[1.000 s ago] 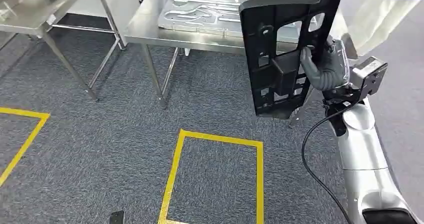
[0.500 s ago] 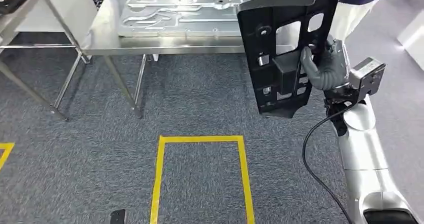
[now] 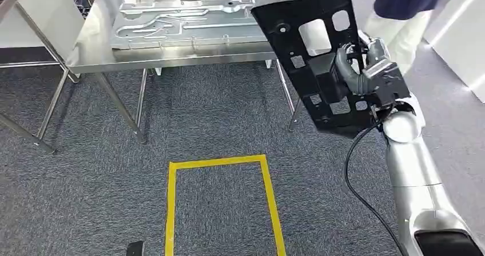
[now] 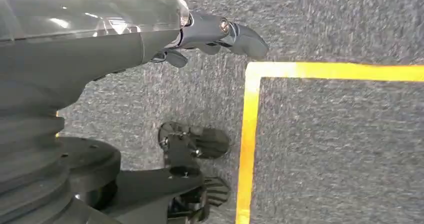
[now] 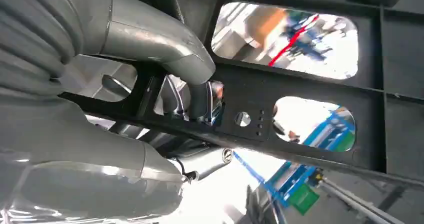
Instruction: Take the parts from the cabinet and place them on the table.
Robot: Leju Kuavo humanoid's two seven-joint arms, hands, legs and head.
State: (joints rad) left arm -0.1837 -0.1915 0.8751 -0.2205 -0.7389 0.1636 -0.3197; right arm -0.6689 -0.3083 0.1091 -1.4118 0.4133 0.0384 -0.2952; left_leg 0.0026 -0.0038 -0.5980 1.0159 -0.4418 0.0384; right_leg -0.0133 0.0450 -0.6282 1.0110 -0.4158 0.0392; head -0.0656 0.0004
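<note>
— Where is the black panel (image 3: 311, 56) being carried?
— It is held up on the right, tilted, by the right hand (image 3: 366, 73), fingers (image 5: 150, 39) hooked through its cutouts, just near of the steel table (image 3: 171, 59).
— And the left hand (image 4: 220, 31)?
— It is seen hanging over the carpet, fingers loosely apart, nothing held.

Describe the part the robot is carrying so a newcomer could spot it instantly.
Start at the steel table ahead, then look to its right end. There the right hand holds up a black plastic panel, tilted, with window-like cutouts; the embossed sheet on the table is silver.
</note>
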